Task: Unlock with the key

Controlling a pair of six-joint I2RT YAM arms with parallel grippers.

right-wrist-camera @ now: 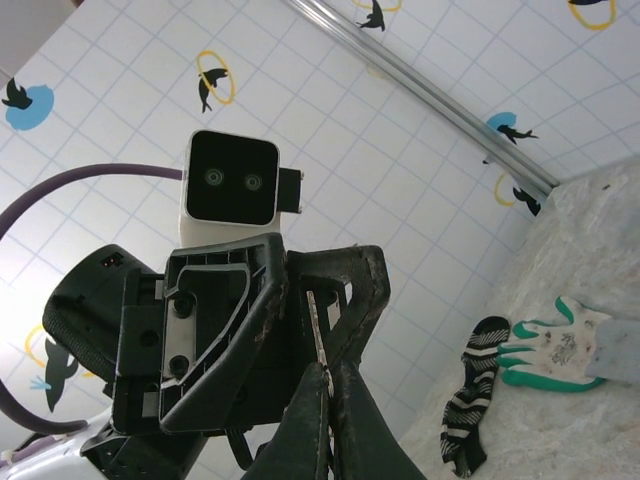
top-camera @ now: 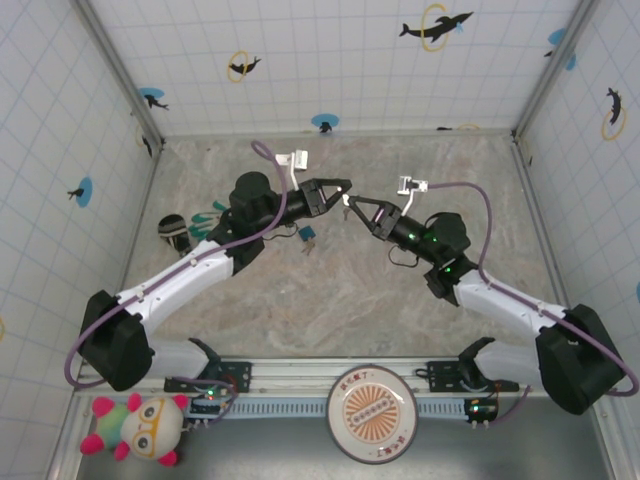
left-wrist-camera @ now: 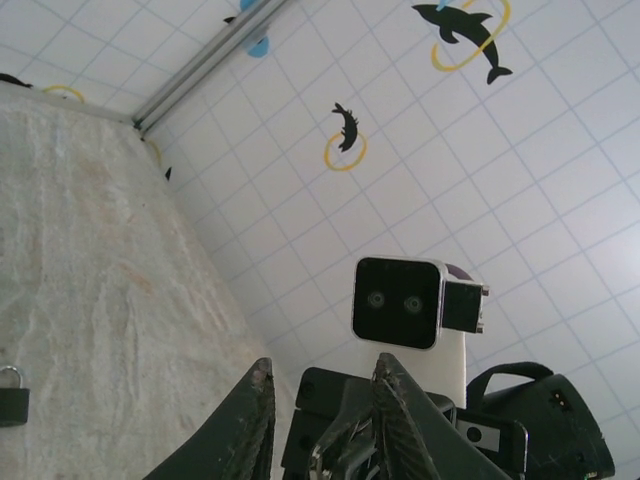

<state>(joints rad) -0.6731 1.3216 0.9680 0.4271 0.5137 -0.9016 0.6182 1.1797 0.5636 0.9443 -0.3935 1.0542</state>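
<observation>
R end effector (right-wrist-camera: 325, 385) pinches key (right-wrist-camera: 318, 322) midair.

White gridded walls (top-camera: 330, 60), dolphin stickers (top-camera: 435, 25), mottled stone-look floor (top-camera: 330, 300)

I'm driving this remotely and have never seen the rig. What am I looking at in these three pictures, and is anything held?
These are two robot arms with two-finger grippers. The overhead picture looks down from behind them: the left gripper and right gripper face each other, nearly tip to tip, above the table. The other two pictures come from wrist cameras, each looking past its own fingers at the other arm. The right gripper is shut on a thin sliver seen edge-on, apparently the key; the left gripper's fingers stand apart. On the table lie a small padlock, a striped sock and a green-and-white glove.
</observation>
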